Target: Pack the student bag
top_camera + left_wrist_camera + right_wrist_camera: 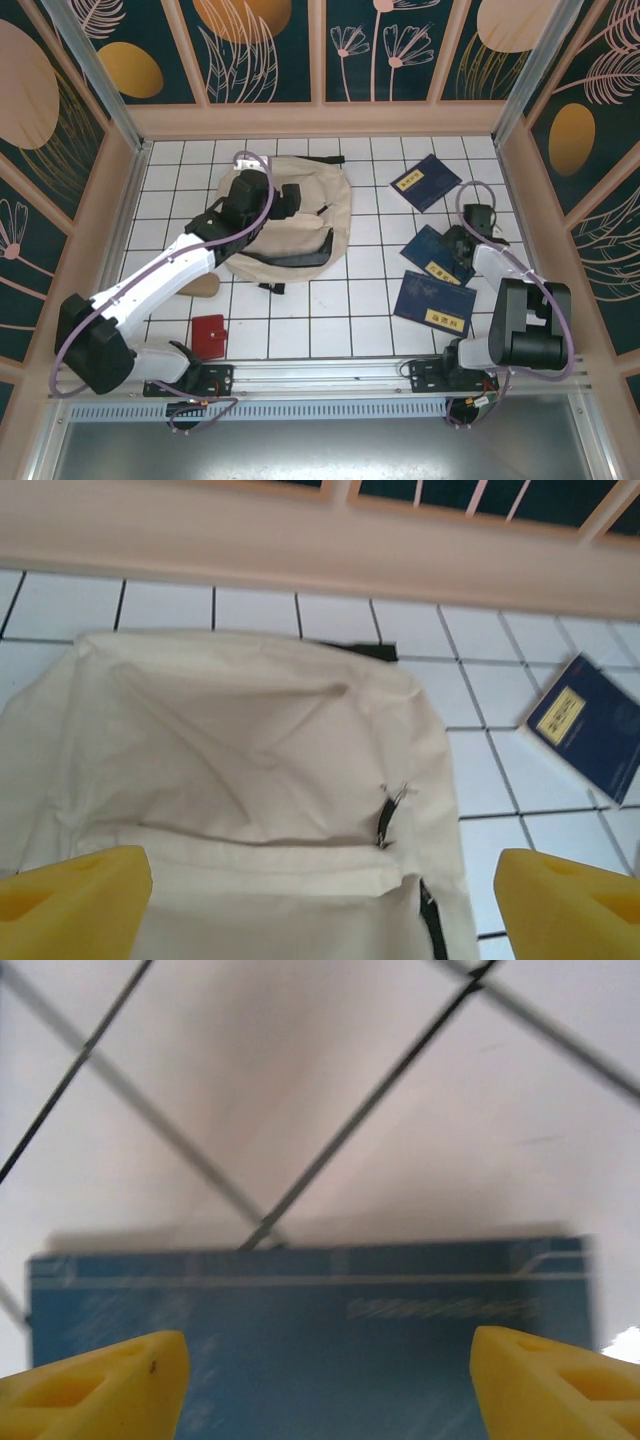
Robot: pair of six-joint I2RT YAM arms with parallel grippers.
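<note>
Student bag (322, 208), cream cloth with black straps, lies flat on the white tiled table (330, 322), toward the back and left of the middle. The left gripper (288, 197) hangs over it. Seen from the left wrist, its yellow fingers (75, 900) stand wide apart with nothing between them but the cloth of the bag (240, 770) below, and a black zip (386, 822) with its small pull runs near the right-hand finger. The fingers do not touch the fabric. Beyond the bag stands the pale wooden rail (300, 550) of the back wall. To the right, well apart from the bag, three navy books lie on the tiles: a far book (425, 182), a middle book (437, 258) and a near book (435, 303), each with a yellow label whose writing is too small to read. The right gripper (460, 240) sits over the middle book, fingers (95, 1385) spread, the blue cover (320, 1340) beneath them showing a pale, blurred line of lettering. A small red flat thing (209, 335) lies near the left arm's base.
</note>
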